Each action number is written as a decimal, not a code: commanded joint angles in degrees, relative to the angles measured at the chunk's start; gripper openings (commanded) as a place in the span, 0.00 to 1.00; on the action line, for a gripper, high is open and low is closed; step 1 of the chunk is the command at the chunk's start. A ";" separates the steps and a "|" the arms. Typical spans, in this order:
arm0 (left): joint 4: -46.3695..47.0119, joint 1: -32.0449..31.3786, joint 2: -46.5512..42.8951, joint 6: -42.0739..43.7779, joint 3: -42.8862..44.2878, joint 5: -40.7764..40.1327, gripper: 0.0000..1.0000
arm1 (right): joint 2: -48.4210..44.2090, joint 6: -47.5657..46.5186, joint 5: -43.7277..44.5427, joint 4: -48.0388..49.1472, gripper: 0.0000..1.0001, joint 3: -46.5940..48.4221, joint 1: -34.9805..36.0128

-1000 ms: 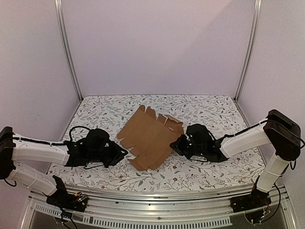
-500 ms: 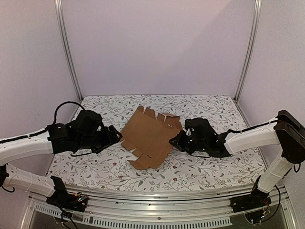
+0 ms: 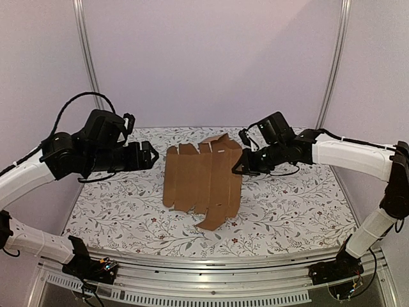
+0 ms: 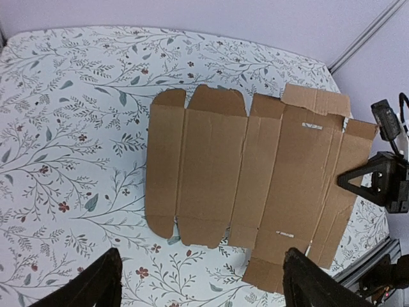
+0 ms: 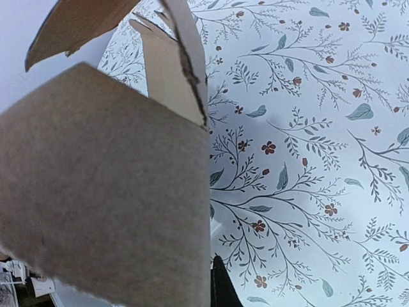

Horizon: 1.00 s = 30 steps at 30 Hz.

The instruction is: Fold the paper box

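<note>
Paper box [image 3: 203, 182] is an unfolded flat brown die-cut sheet. It is no longer flat on the floral table [image 3: 287, 204] as it was a second ago. It is now tipped up and facing the camera, top edge high, with the lowest flap down near the tabletop; cannot tell if that flap touches.

Right gripper [image 3: 241, 167] has risen from table level and is clamped on the sheet's right edge, carrying it. In the right wrist view cardboard [image 5: 108, 192] fills the left side, with one finger [image 5: 218, 291] just beside it.

Left gripper [image 3: 150, 155] has also lifted and pulled back to the left, apart from the sheet. In the left wrist view its fingers [image 4: 102, 281] are spread wide with nothing between them, and the whole sheet [image 4: 255, 173] is seen beyond.
</note>
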 commanded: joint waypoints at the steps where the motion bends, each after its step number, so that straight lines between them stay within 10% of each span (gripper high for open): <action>1: -3.88 0.48 2.08 8.75 4.75 2.68 0.85 | -0.42 -14.38 -6.41 -18.82 0.00 7.25 -1.73; 12: -9.31 0.56 2.86 15.78 13.80 4.34 0.86 | -2.57 -27.92 -15.82 -40.70 0.02 21.49 -2.15; 30: -10.16 0.56 6.18 22.36 21.42 9.42 0.88 | -13.92 -30.36 -38.06 -44.79 0.00 17.46 5.63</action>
